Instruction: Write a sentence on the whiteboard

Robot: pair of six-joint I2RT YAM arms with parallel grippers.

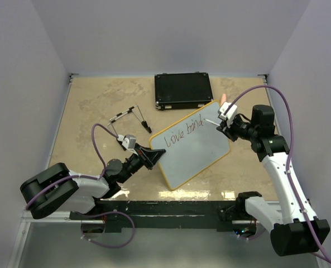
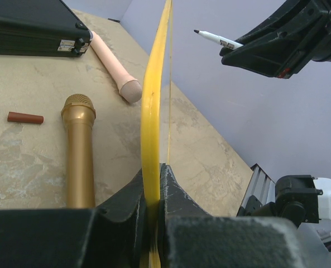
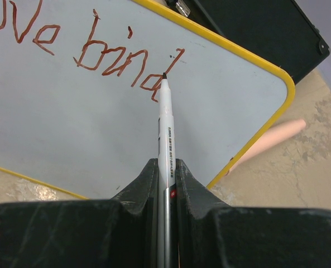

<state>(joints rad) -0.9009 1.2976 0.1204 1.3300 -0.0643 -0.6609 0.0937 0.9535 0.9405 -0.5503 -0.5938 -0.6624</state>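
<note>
Your left hand (image 1: 153, 158) is clamped on the left edge of the whiteboard (image 1: 198, 151), tilting it up mid-worktop, just near of the black case (image 1: 183, 91). Your right hand (image 1: 223, 126) is clamped on the marker (image 3: 166, 128), whose tip is at the "d" where the sentence (image 1: 183, 132) stops. Brace the board and press lightly for the "s".

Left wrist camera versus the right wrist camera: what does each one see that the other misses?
Left wrist only: a gold microphone, a small red-brown cylinder, and the left gripper clamping the whiteboard edge-on. Right wrist only: the red writing, with the marker tip at "bind". Both: whiteboard, marker, black case, pink microphone.
</note>
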